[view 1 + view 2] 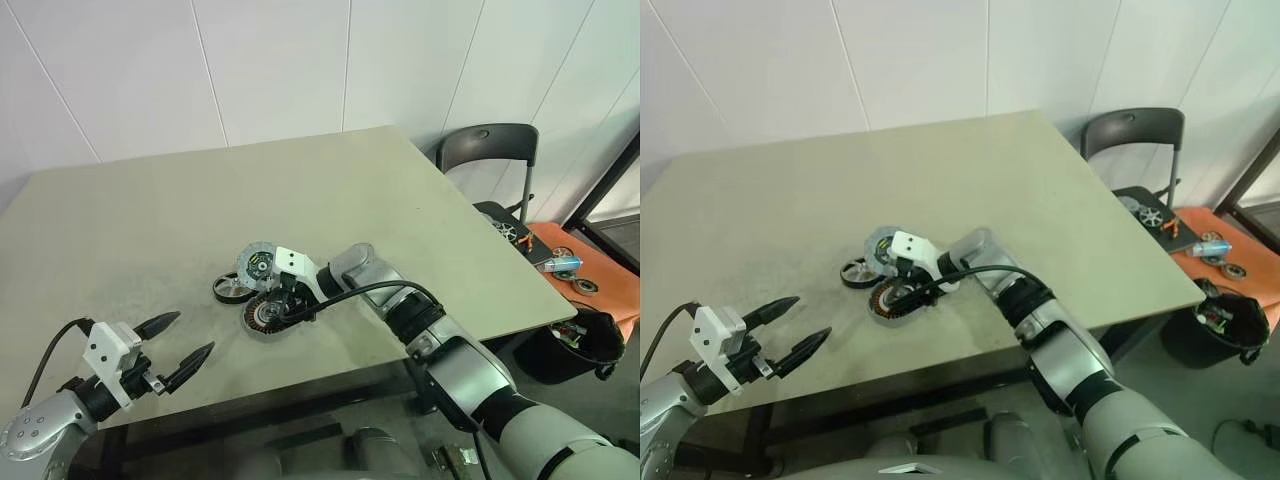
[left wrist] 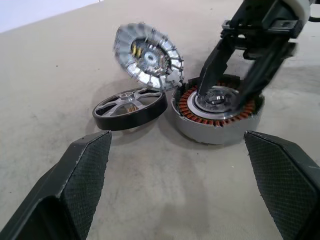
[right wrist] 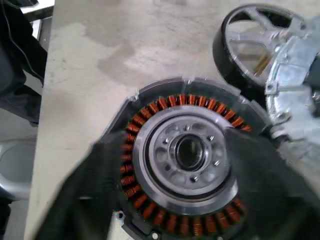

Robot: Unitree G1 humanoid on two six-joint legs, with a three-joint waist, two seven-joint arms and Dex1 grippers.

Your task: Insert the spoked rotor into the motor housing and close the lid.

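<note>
Lying flat on the grey table [image 1: 140, 230], the motor housing [image 2: 218, 116] is seen with its ring of copper-brown windings facing up around a bare silvery centre. The housing is taken as the landmark for everything else. The right gripper [image 2: 226, 87] is held directly over the housing, its two black fingers [image 2: 212, 67] spread apart and reaching down to either side of the silvery hub; nothing is pinched between them, and whether the tips touch the metal cannot be told. In the right wrist view the windings and the hub are seen between the two blurred dark fingers.

The spoked rotor [image 2: 130, 107] is found just beside the housing, on the side toward the robot's left, lying on the table with its black rim and silvery spokes in view; its edge is very close to the housing wall, and contact cannot be judged. The lid [image 2: 148, 56] is propped tilted behind the housing and the rotor, its face of pale rectangular segments and dark centre turned toward the robot, its lower edge meeting the housing rim.

The left gripper [image 1: 178, 345] is held well apart from the housing, nearer the robot and to its left, above the table's near edge. Its fingers are spread wide and nothing is held between them.
</note>
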